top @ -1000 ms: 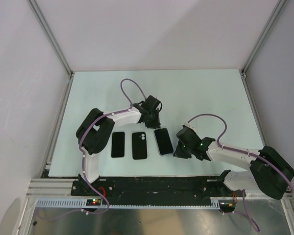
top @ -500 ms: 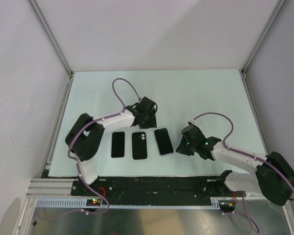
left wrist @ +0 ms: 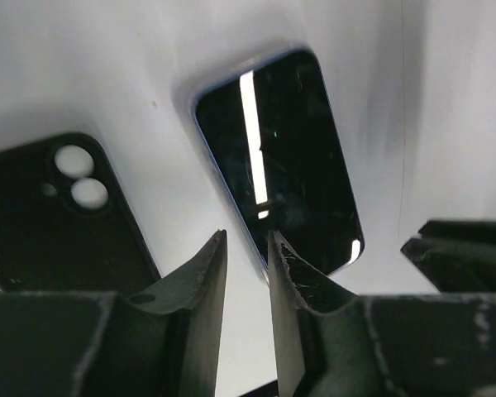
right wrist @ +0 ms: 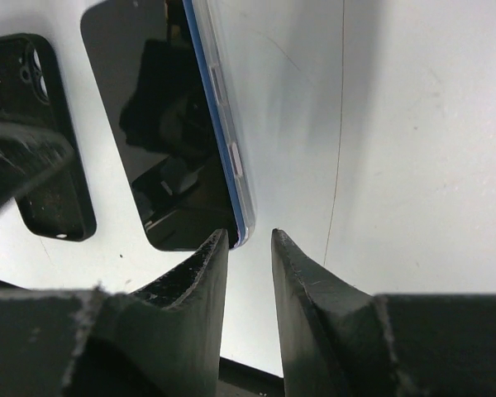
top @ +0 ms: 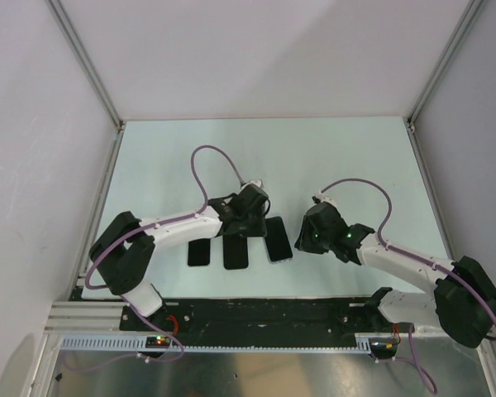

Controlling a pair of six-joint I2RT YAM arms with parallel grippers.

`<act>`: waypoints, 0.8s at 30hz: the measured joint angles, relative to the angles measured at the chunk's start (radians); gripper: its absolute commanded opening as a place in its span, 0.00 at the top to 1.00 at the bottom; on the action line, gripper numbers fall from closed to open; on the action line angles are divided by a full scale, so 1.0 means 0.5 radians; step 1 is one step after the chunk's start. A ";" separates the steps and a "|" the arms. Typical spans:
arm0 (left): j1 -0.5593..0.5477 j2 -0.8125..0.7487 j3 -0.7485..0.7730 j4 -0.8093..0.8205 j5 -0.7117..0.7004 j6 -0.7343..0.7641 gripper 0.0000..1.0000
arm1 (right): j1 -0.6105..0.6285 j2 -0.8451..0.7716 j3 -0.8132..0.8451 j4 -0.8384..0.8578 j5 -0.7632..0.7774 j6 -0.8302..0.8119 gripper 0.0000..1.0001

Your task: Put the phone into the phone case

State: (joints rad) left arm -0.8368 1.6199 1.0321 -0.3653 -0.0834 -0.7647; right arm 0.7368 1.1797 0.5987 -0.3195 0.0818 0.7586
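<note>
**A:** What lay on the pale green table (top: pixel 347 157), and where?

**B:** Three dark, flat rectangles lay in a row close to the table's near edge, about midway between its left and right edges. The rightmost was the phone (left wrist: pixel 273 165), lying flat with its screen up. It was glossy black with a thin blue rim.

**A:** And the phone case?

**B:** The phone case (left wrist: pixel 62 223) was the clear one around the phone; another case lay flat just left of the phone, with a strip of bare table between them. It was black, and the table showed pale through its round camera holes, so nothing sat inside it. A third dark slab (top: pixel 198 254) lay further left, partly hidden by the left arm. I could not tell whether it was a phone or a case.

**A:** How were the grippers set?

**B:** The left gripper (left wrist: pixel 246 248) hung over the phone's left long edge, its fingers only a narrow slit apart and gripping nothing. The right gripper (right wrist: pixel 250 244) hovered by the phone's near right corner, its fingers also narrowly parted with nothing between them. I could not tell whether either one touched the phone.
</note>
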 measured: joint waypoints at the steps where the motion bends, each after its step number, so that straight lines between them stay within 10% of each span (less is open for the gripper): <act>1: -0.035 0.000 -0.012 -0.012 0.000 -0.012 0.71 | -0.005 0.009 0.017 -0.002 0.000 -0.021 0.68; 24: -0.207 0.029 -0.098 0.014 0.039 -0.162 0.78 | 0.057 0.327 0.111 0.026 -0.087 -0.166 0.68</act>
State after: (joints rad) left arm -0.9401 1.6344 0.9833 -0.3584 -0.0639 -0.8455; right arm 0.7654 1.3430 0.6540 -0.3065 0.0383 0.6754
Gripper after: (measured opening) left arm 0.224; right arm 0.318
